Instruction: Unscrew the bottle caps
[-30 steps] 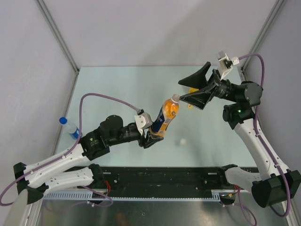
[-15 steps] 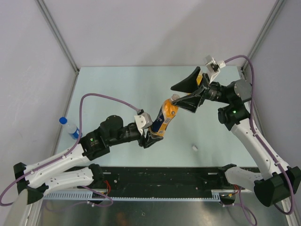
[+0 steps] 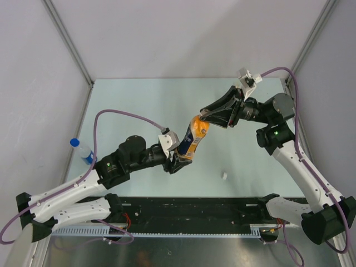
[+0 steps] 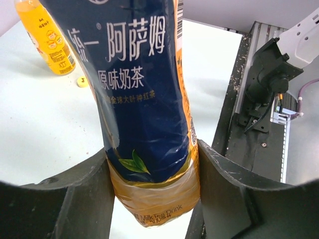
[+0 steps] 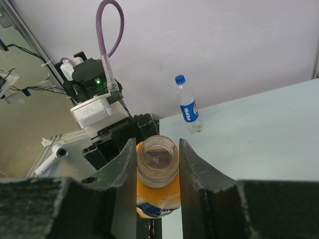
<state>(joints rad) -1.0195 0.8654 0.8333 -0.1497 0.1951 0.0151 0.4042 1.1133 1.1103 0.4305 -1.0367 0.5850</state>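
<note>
Looks roughly two thirds through. In the right wrist view, bare and open at the mouth: the short orange bottle (image 5: 157,164), no cap on its thread, with a white cap (image 3: 223,175) loose on the counter (image 3: 139,105), well apart from both arms. In the left wrist view, a yellow cap (image 4: 81,82) flat on the counter just beside the tall yellow bottle (image 4: 47,37); likely that bottle's own, though cannot confirm, the bottle's top being cut off by the frame. Left to do, as far as can be judged: only the blue cap (image 5: 179,78), seated on the clear bottle (image 5: 188,105), upright at the left edge of the counter and well apart from either pincer. Held in mid-air, tilted, between the two arms: the short orange bottle. Left pincer (image 4: 152,194) clamped on its lower body, one finger on each side just above the base. Right pincer (image 5: 157,149) closed on the bare neck, touching it on both sides, with no cap there to turn. Probably calls for the left pincer letting go of the lower body and the right one taking this bottle by the neck before reaching for the clear one.
</note>
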